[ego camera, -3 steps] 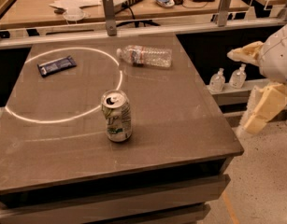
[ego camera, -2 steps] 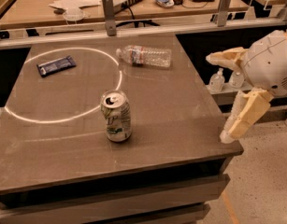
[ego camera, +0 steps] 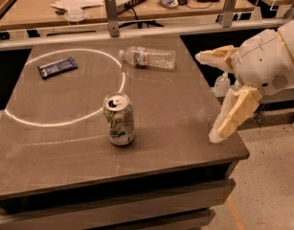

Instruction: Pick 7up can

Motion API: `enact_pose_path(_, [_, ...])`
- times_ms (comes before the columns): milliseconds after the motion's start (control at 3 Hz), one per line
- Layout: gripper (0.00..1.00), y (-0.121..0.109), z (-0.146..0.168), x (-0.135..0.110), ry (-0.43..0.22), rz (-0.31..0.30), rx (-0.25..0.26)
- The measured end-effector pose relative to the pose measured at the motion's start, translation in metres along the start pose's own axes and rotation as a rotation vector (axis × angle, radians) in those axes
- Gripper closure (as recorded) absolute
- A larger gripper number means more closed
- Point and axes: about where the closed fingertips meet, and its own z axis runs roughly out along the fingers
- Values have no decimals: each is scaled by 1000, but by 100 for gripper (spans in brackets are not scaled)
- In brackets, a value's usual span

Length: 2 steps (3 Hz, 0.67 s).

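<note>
Presently the 7up can (ego camera: 119,119) stands upright on the table (ego camera: 180,114), a little left of centre and toward the near edge. Pull-tab top visible; side slightly dented; green lettering too blurred to read. Its base sits just outside a thin white ring (ego camera: 50,123) marked on the table top; the ring's far arc is faint in places.

Claw (ego camera: 206,97) hangs off the table's right side, well apart from the can. Two pale fingers spread wide with nothing between them. Upper finger (ego camera: 216,57) points left over the table edge; the lower one angles down, its tip level with the near right corner. Whether that tip touches the table cannot be told. White rounded arm housing (ego camera: 266,61) behind it is cut off by the right frame edge.

Clear water bottle (ego camera: 149,58) lies on its side at the far edge. Dark-blue snack wrapper (ego camera: 57,67) lies flat at far left, inside the ring.

Behind the table is a cluttered desk (ego camera: 50,11), its top cut off by the frame; items there are hard to make out.
</note>
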Motion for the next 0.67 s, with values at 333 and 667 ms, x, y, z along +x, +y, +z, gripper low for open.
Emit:
enact_pose_path(333, [0,0,6,0,-23,22,-2])
enact_pose_path(667, [0,2,36,-4,-124,47,-17])
